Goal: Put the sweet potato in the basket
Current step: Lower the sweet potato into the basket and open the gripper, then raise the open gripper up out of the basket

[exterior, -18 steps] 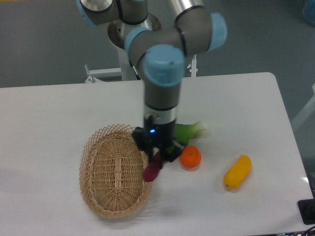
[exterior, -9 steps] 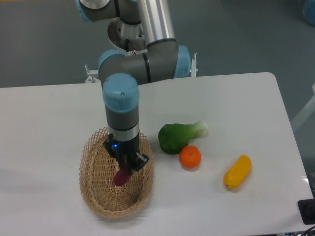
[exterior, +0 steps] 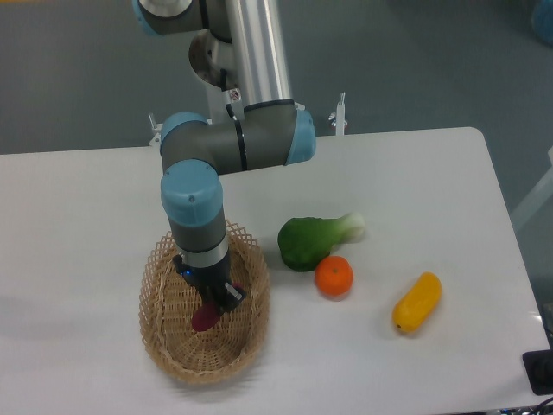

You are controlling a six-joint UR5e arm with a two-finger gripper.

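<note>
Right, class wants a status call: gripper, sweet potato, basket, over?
Gripper shut on sweet potato. Sweet potato held over the inside of the basket, not released. Nothing in the way; orange well aside.

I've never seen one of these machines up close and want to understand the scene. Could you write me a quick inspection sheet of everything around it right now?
Surface: white table, bare apart from the items below.
Job's things: small dark magenta sweet potato hangs inside the oval tan wicker basket, held at its upper end.
Clutter: green leafy vegetable with a pale stem, round orange and yellow oblong vegetable, all right of the basket.
Grippers: the claw is shut on the sweet potato, lowered into the basket.
Cables: nothing seen.
Surroundings: grey floor; a dark object at the lower right corner.
</note>
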